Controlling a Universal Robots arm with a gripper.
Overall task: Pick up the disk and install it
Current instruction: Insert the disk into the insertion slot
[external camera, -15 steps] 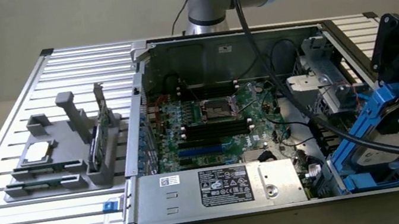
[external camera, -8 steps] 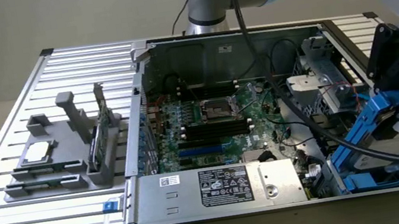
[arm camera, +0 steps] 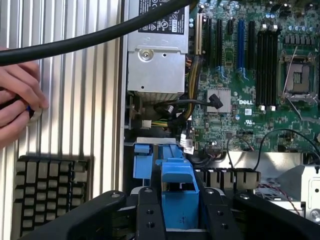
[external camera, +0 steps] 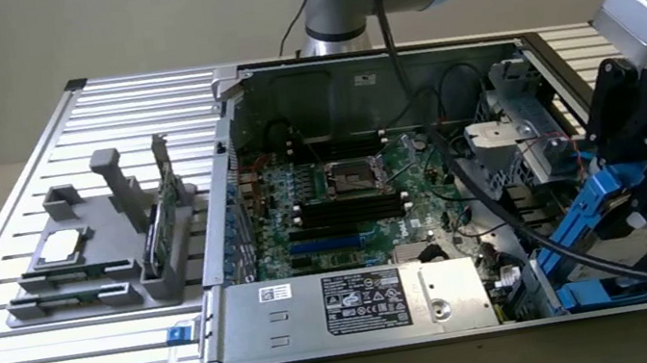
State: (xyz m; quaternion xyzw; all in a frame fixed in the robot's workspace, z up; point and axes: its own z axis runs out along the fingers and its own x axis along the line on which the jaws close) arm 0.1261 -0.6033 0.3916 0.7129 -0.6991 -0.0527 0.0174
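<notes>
The jaws grip the disk [arm camera: 177, 202] by its blue frame, holding it tilted over the open computer case [external camera: 456, 360]. Just beyond the jaws sit blue drive bay clips [arm camera: 142, 160]. Farther in lie the grey power supply [arm camera: 157, 55] and green motherboard [arm camera: 250, 75]. A black cable [arm camera: 75, 42] crosses beyond the jaws. Outside the case, a person's hand [arm camera: 17, 102] and a keyboard [arm camera: 50, 190] are on the slatted table [arm camera: 85, 110]. Farthest off stands a grey parts tray [external camera: 92, 277].

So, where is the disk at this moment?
The disk is at the exterior view's right, held in the gripper at a corner of the open computer case, beside the power supply.
</notes>
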